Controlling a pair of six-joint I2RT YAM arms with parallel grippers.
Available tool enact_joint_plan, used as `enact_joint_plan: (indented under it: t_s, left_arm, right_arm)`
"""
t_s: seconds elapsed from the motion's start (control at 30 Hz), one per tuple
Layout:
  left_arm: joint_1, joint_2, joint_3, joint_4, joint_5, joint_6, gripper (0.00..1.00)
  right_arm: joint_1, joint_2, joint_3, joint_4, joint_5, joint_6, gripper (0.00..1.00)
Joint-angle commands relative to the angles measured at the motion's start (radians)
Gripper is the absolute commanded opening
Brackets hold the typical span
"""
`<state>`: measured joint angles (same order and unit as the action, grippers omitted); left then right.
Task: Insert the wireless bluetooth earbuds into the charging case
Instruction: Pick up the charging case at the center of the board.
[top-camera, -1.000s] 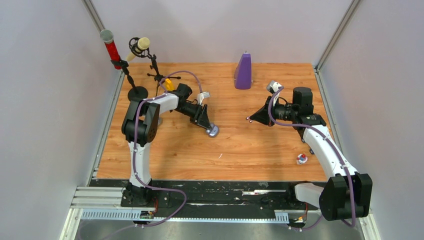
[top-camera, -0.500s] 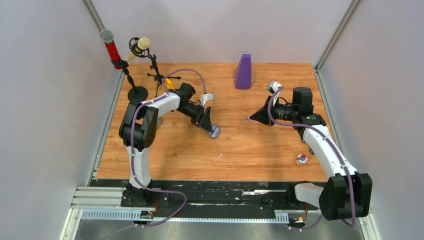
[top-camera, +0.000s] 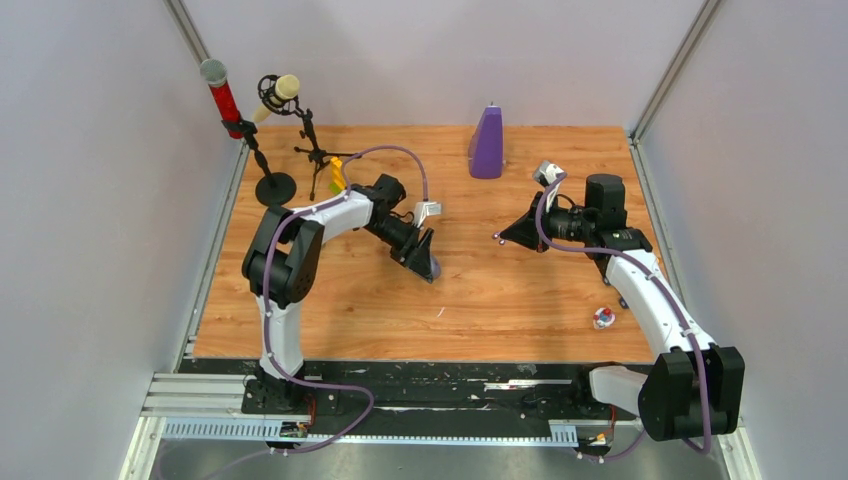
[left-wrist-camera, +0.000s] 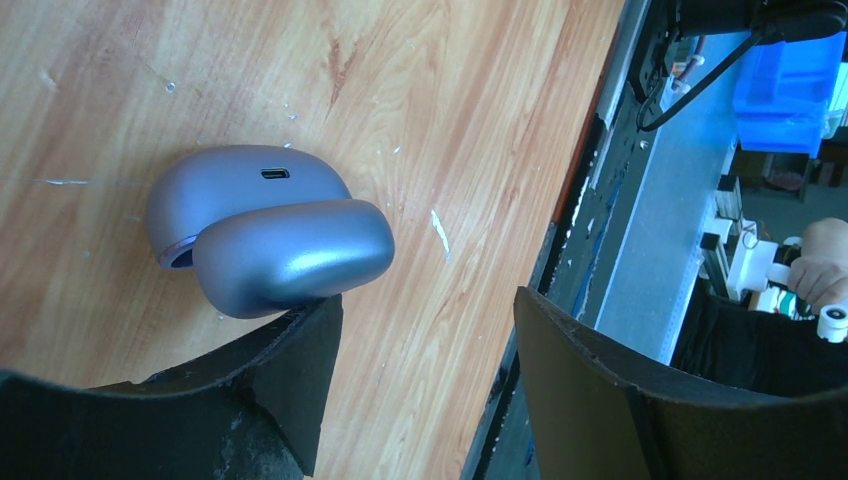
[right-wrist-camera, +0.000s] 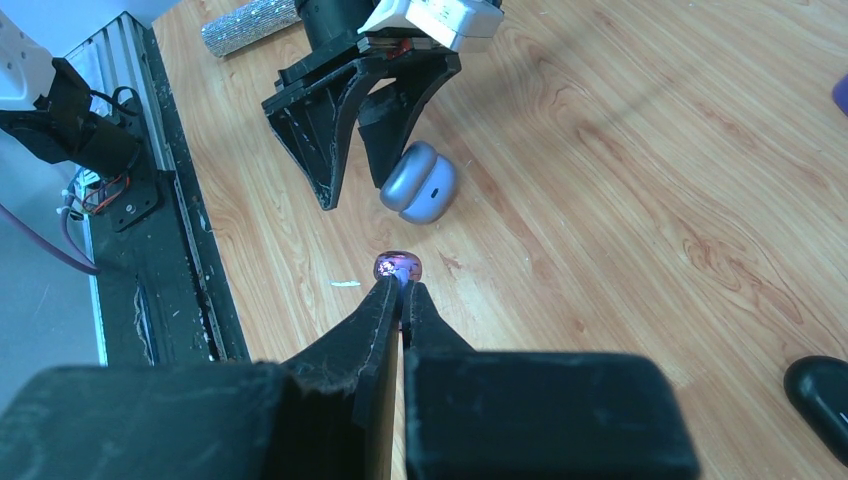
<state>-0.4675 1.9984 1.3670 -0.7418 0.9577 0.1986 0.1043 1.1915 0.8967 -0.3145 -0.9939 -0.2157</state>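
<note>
The grey-blue oval charging case (left-wrist-camera: 270, 235) lies on the wooden table, its lid standing ajar. My left gripper (left-wrist-camera: 425, 310) is open and empty, and one finger (left-wrist-camera: 300, 360) rests against the case's side. The case also shows in the right wrist view (right-wrist-camera: 420, 182), just beside the left gripper (right-wrist-camera: 350, 190). In the top view the left gripper (top-camera: 428, 265) covers the case. My right gripper (right-wrist-camera: 403, 290) is shut on a pale purple earbud (right-wrist-camera: 397, 267) and holds it above the table, to the right of the case (top-camera: 498, 238). The black earbuds are not in view.
A purple wedge-shaped object (top-camera: 486, 143) stands at the back. Two microphones on stands (top-camera: 222, 95) (top-camera: 280, 92) are at the back left. A small red-and-white item (top-camera: 602, 318) lies near the right front. A black rounded object (right-wrist-camera: 820, 390) shows at the right wrist view's corner.
My left gripper has moved slightly toward the front and turned, and now sits over the case in the top view. The right arm and its earbud have not moved.
</note>
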Motion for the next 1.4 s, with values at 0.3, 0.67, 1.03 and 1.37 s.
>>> enact_joint_plan:
  t_s: [0.3, 0.67, 1.03, 1.37]
  left_arm:
    - [-0.108, -0.052, 0.003, 0.074, -0.057, -0.060, 0.75]
    - [-0.167, 0.002, 0.108, 0.052, -0.131, -0.048, 0.76]
    - [-0.173, 0.067, 0.237, 0.040, -0.099, -0.072, 0.76]
    - [-0.060, 0.005, 0.275, 0.158, -0.151, -0.160, 0.83]
  right_arm:
    - [0.003, -0.007, 0.010, 0.044, 0.002, -0.029, 0.00]
    - [0.002, -0.007, 0.009, 0.044, 0.005, -0.033, 0.00]
    - [0.003, -0.013, 0.007, 0.044, 0.006, -0.039, 0.00]
    - [0.002, -0.021, 0.006, 0.045, 0.017, -0.042, 0.00]
